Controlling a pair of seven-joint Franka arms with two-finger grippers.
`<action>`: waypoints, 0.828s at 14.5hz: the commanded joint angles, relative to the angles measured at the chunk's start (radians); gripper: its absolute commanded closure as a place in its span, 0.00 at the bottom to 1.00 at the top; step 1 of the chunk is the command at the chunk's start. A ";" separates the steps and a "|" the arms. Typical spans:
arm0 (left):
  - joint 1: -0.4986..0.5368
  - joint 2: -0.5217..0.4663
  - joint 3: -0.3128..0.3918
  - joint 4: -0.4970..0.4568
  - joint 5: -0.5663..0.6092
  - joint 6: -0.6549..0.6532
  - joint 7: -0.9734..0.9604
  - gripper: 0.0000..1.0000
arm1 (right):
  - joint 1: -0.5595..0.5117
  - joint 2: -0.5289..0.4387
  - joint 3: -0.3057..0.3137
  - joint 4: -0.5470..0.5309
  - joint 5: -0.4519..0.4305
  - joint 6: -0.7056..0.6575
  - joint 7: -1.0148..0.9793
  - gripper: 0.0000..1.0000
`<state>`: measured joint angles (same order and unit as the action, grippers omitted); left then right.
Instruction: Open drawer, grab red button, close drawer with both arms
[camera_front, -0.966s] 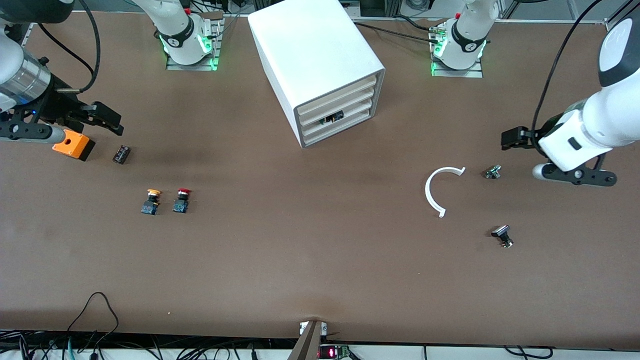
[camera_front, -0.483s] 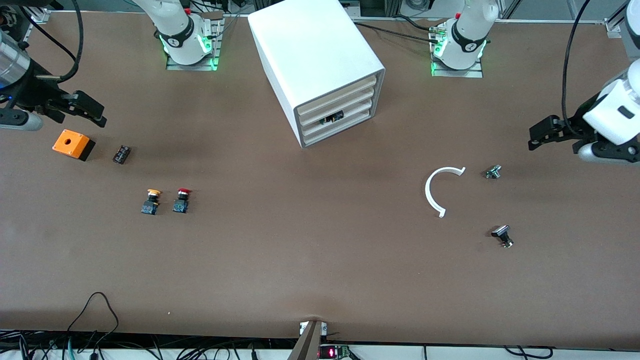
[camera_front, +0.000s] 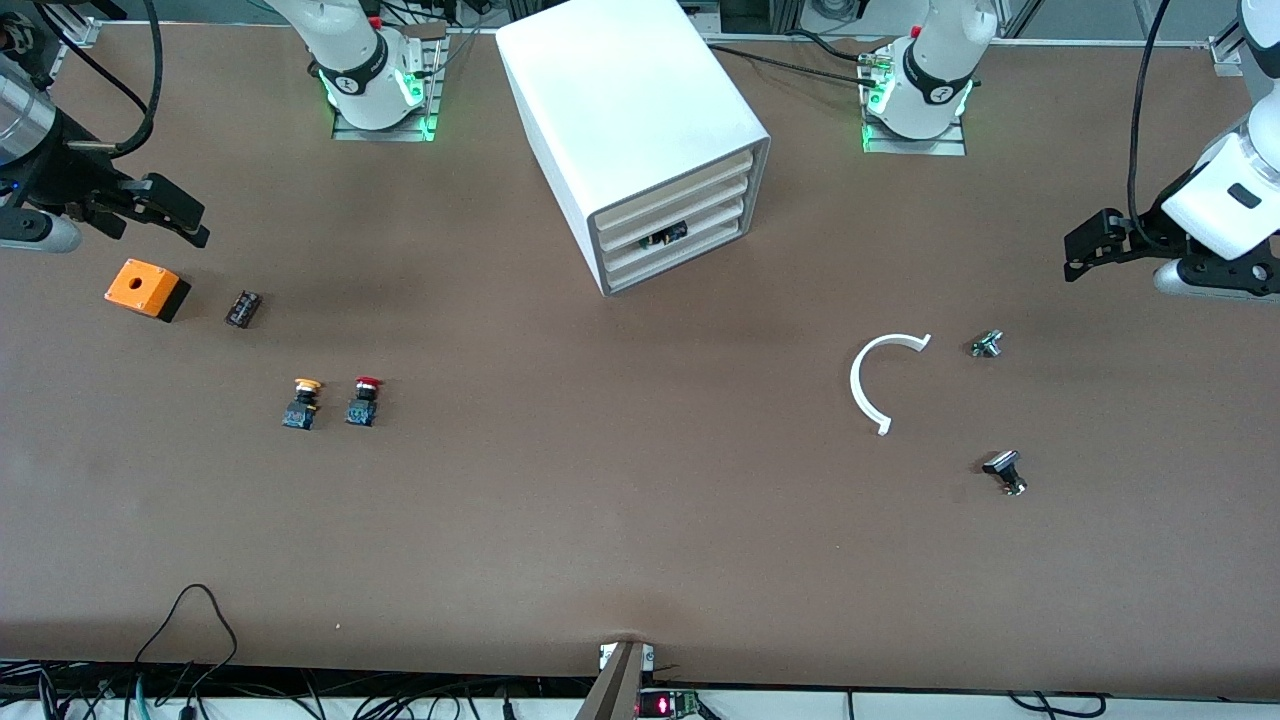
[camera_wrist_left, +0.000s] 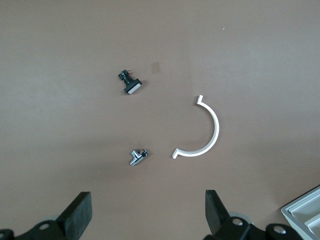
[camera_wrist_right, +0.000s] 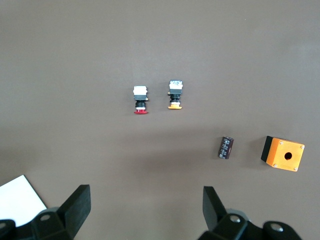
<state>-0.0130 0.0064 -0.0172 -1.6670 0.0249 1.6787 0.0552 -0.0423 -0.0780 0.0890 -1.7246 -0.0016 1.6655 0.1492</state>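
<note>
Both arms hang high at the table's ends, nothing in hand. The right arm's black two-finger gripper hovers over the table just above the orange box with a round hole, fingers spread wide and empty. The left arm's black two-finger gripper hangs over bare table at its own end, fingers apart too.

The white four-drawer cabinet sits mid-table, angled. Its cream-white second drawer is shut flush. It looks a light plastic tray that should slide easily; the small front notch is the only purchase, so a fingertip hooks there and pulls straight, or the light cabinet may skid along.

The small red-capped push-button on a black and blue body lies on open table, toward the right arm's end, nearer the front camera than the orange box. Light, rigid, a bit top-heavy I'd guess: pinch the squarish body, not the rounded cap, which could slip.

Watch the yellow-orange-capped twin just beside it; wide fingers could knock it. A small black ribbed block lies near the box. At the left arm's end: a white curved half-ring, a little metal fitting, a black-capped metal button. Nothing blocks the drawer front.
</note>
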 joint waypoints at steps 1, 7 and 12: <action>-0.016 -0.013 0.013 -0.010 0.020 -0.057 0.018 0.00 | -0.018 -0.022 0.015 -0.016 -0.011 -0.004 -0.014 0.01; -0.024 0.001 0.005 0.018 0.023 -0.065 0.014 0.00 | -0.016 -0.019 0.015 -0.006 -0.009 -0.004 -0.016 0.01; -0.025 0.003 0.005 0.029 0.023 -0.066 0.020 0.00 | -0.016 -0.016 0.015 -0.003 0.000 -0.003 -0.020 0.01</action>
<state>-0.0292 0.0065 -0.0170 -1.6626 0.0266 1.6309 0.0602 -0.0423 -0.0785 0.0902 -1.7242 -0.0016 1.6660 0.1436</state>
